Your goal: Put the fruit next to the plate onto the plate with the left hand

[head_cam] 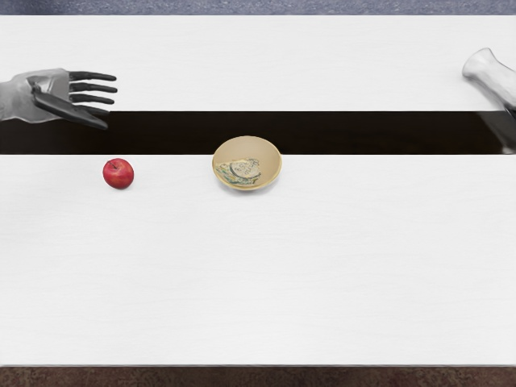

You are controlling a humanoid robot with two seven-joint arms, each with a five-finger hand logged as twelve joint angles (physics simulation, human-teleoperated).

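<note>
Left hand (71, 95) hovers at upper left, over the far side of the table (322, 274). Fingers (95, 77) are spread and straight, pointing right, thumb below them, nothing held. Apple (118, 173) sits on the near surface, below and slightly right of the hand in the picture, well apart from it, dimple up. Plate (247, 164) lies to the apple's right, near but not touching, its far rim at the dark gap (371, 133); nothing on it but its painted pattern. Step in hand, as judged: reach and grasp, not yet begun on the apple. To do it well: bring the palm over the apple from above, fingers wide until they straddle it, thumb on one side and fingers opposite, then close evenly. A round fruit will likely roll if one finger nudges it first. Approach from the left, so any push goes toward the plate. Lift clear of the rim before carrying across. Right arm (490, 76) shows at the right edge, hand out of view.
</note>
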